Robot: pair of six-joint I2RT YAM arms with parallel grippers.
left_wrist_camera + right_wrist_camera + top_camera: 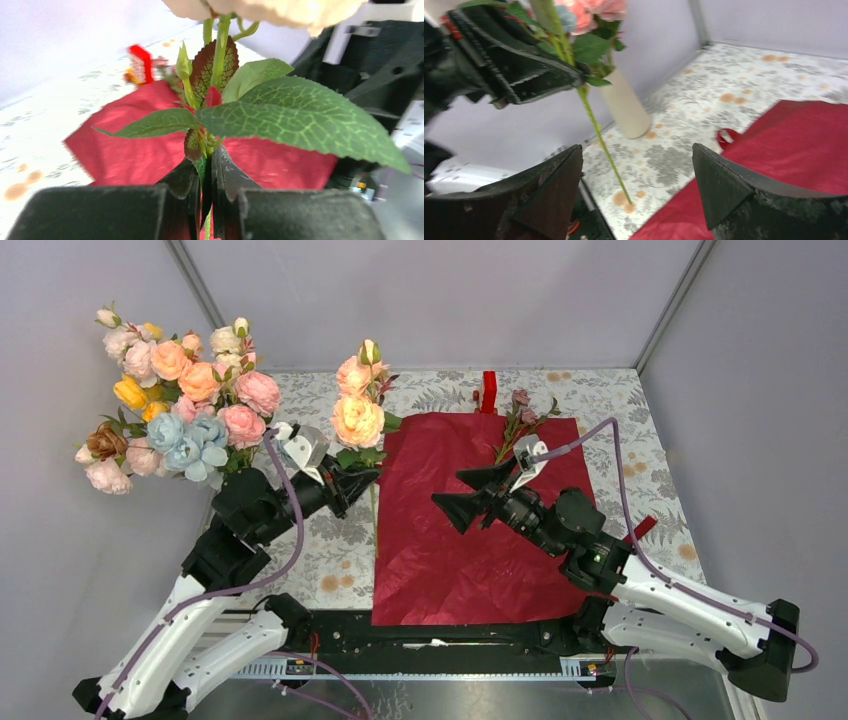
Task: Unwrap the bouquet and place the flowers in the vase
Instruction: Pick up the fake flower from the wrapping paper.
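1. Wrapping: the dark red, crinkled wrapping paper (470, 530) lies opened flat across the centre of the top view. Unwrapping appears complete.
2. Flowers left to move: a few thin brown-mauve sprigs (520, 418) with green leaves lie at the upper edge of the paper, apart from both arms.
3. Left gripper (372, 477), centre-left: jaws pinched together on the thin green stem (599, 135) of a peach fabric rose (357, 420), held upright just left of the paper. Whether the stem's lower end touches the table cannot be told.
4. Right gripper (447, 490), centre: black wedge-shaped fingers spread wide over the paper, holding nothing.
5. Vase: the plain white, slightly tapered cylindrical vase (626, 107) stands at upper centre of the right wrist view, near the wall. In the top view it is hidden, apparently beneath the large bunch of peach, pink, yellow and pale blue blooms (180, 400) at upper left.
6. Textures: the leaves (300, 125) are matte, serrated and veined, and the paper is finely creased. The table (620, 440) carries a grey leaf print with orange spots.
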